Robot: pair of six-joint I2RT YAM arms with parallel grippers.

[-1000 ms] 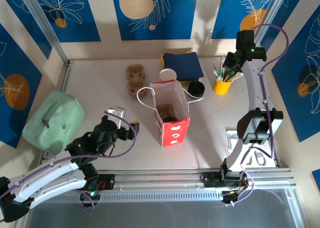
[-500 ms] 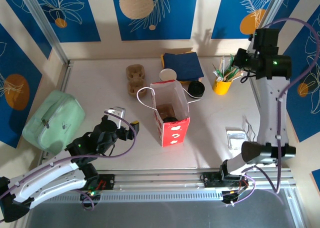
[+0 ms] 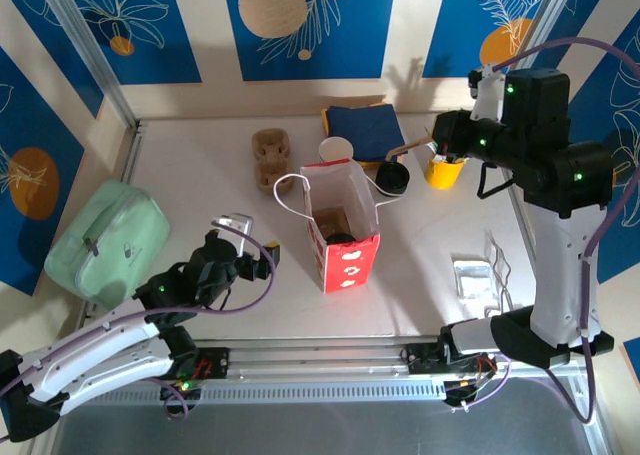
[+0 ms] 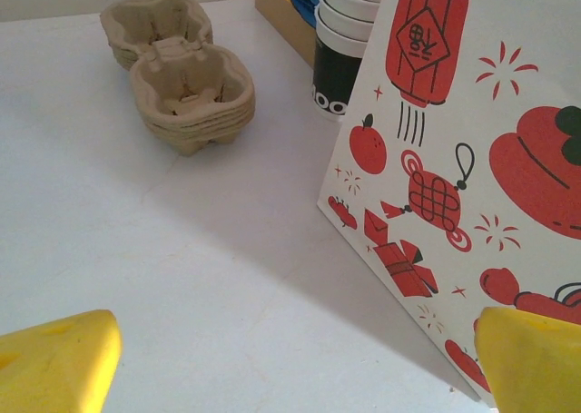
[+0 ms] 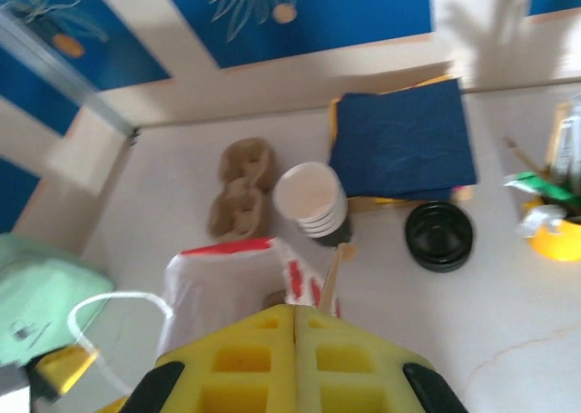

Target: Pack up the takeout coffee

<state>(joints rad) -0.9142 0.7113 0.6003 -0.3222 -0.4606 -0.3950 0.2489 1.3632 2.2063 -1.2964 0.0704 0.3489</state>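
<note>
I'm looking at the left arm and right arm wearing white shells over black joints, purple cables looping alongside, green lights glowing, yellow pads lining the jaws.

White bag with red lantern prints; navy napkins; mint pouch; tan carriers; black lid; yellow right gripper pads.

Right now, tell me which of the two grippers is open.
The left gripper, its yellow fingers spread wide beside the paper bag; the right gripper is shut on a wooden stick.
</note>
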